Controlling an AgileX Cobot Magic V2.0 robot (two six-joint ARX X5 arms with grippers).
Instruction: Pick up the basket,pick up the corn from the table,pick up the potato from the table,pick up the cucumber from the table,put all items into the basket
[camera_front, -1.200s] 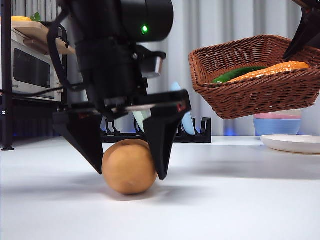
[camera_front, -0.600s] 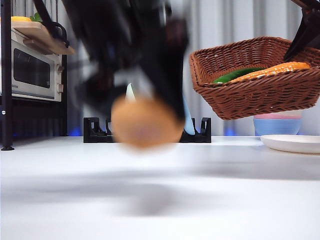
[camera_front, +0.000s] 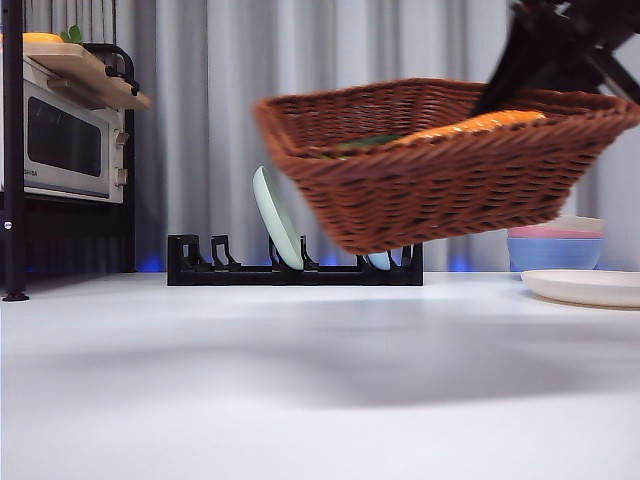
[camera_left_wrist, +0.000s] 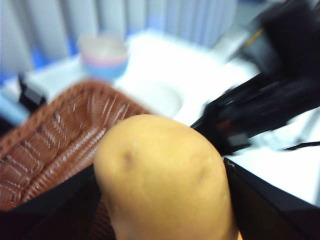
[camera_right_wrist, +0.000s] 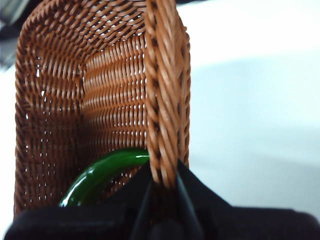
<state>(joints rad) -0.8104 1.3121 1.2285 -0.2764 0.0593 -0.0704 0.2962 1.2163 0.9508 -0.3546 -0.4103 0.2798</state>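
Grey curtains hang behind the white table (camera_front: 320, 380). At about 9 o'clock in the front view stands a microwave (camera_front: 65, 140) on a dark rack, with a wooden board (camera_front: 85, 65) on top. Nearer the centre, a black dish rack (camera_front: 295, 268) sits on the table and holds a pale green plate (camera_front: 277, 218) on edge. The basket (camera_front: 440, 170) hangs in the air above the table, tilted and slightly blurred, filling the view from 12 to 3 o'clock. Over its rim show the corn (camera_front: 470, 125) and, just beside it, a dark strip of cucumber (camera_front: 355, 147). At 3 o'clock, stacked pink and blue bowls (camera_front: 550, 245) and a white plate (camera_front: 585, 285) rest on the table.

Left gripper (camera_left_wrist: 160, 200) — its jaws are clenched on the potato (camera_left_wrist: 162, 175), held above the basket's wicker wall.

Right gripper (camera_right_wrist: 162, 185) — its jaws pinch the basket's braided rim, and the glossy cucumber lies inside, against the wall near the jaws.
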